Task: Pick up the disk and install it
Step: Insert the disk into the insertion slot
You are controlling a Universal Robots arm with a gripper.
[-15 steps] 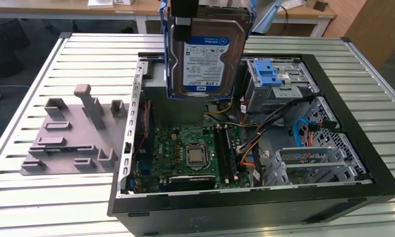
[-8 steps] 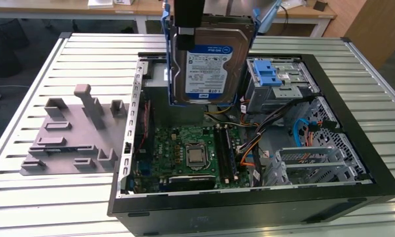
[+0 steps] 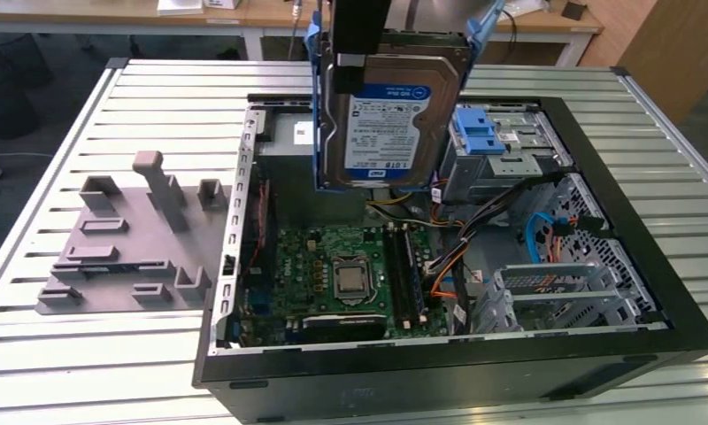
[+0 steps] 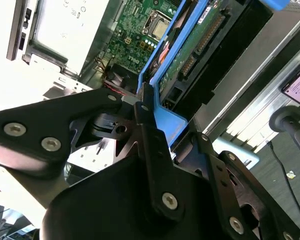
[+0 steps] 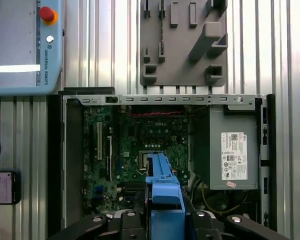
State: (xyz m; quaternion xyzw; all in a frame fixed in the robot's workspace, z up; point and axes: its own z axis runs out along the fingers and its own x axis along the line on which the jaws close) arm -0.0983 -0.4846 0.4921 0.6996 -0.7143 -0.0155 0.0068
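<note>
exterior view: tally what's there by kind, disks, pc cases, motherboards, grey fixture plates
disk: 1
pc case: 1
motherboard: 1
grey fixture plate: 1
total: 4

gripper (image 4: 152, 112): matte black throughout | build: flat linkage bars (image 4: 55, 125) with rounded ends, stacked over a broad curved body (image 4: 115, 210) | screws (image 4: 170, 201): silver round heads at the pivots, seen in both wrist views | exterior view: plain black straight-edged bar (image 3: 359, 31)
</note>
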